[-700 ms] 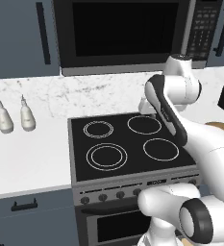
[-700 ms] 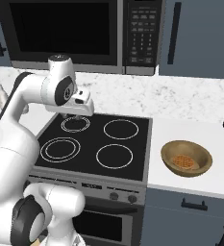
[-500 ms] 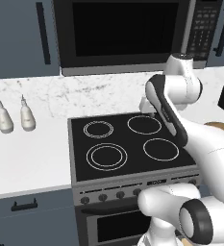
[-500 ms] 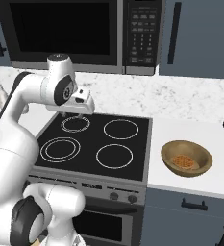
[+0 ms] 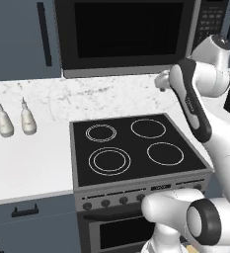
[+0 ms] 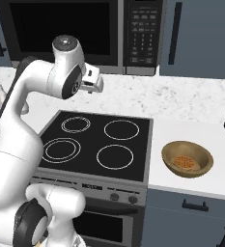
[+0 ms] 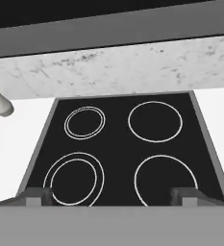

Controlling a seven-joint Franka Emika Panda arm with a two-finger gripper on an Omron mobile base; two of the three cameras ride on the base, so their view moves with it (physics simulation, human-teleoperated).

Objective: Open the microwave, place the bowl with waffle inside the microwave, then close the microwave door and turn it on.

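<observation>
I can read no text anywhere. The microwave (image 6: 80,34) has a keypad panel (image 6: 142,34) whose small buttons carry pale marks too blurred for me to make out. A small light strip on the stove's (image 6: 99,144) front control panel (image 5: 161,188) is likewise illegible.

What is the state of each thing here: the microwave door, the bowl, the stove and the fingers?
microwave door: shut.
bowl: upright on the counter right of the stove, waffle inside, not held.
stove: four burner rings bare, oven door shut.
gripper: fingers wide open, holding nothing, above the stove.
two bottles: upright on the counter left of the stove.
</observation>
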